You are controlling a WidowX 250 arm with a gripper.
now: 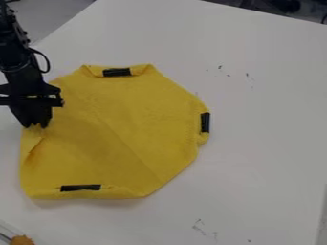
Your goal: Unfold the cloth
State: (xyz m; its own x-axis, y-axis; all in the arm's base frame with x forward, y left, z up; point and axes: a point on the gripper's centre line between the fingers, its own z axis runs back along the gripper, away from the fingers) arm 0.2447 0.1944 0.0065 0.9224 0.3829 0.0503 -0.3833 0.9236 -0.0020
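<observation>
Cloth was noted left of centre on the worktop, its left edge pinched by the end effector. Risks judged: edge lost through a shallow pinch; cloth dragged by sideways pull, folds left unopened.

A white tabletop stretches across most of the camera view, smooth and matte, with small dark scuffs right of the upper middle and fainter scribble-like marks near the bottom. One edge of it slants down from the top toward the left, with a plain grey area beyond that could be floor or wall. The far edge slopes down to the right, and past it lie dark, indistinct shapes. The light on the tabletop is soft and diffuse.
</observation>
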